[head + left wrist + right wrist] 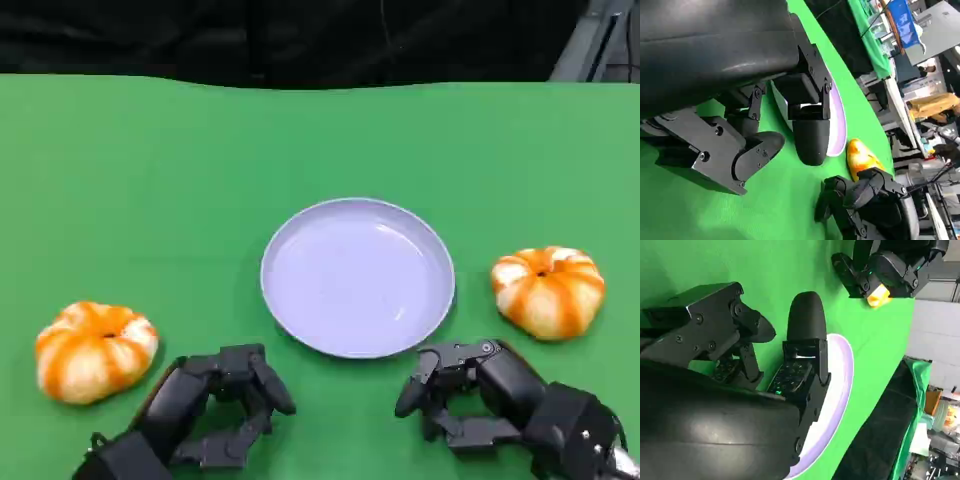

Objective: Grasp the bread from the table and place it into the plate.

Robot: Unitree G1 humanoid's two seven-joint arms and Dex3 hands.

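Observation:
A pale lilac plate (357,278) lies at the table's middle with nothing in it. Two orange-and-white striped round breads sit on the green cloth: one at the left (95,350), one at the right (548,290). My left hand (215,405) rests low near the front edge, just right of the left bread and apart from it, fingers apart and holding nothing. My right hand (480,395) sits below the plate's right rim, in front of the right bread, also holding nothing. The left wrist view shows the plate (840,120), the right bread (860,157) and my right hand (875,205).
The green cloth (150,180) covers the whole table, with a dark backdrop past its far edge. In the right wrist view the plate's rim (840,385) lies by my fingers (805,320), and my left hand (885,270) partly hides the left bread (877,295).

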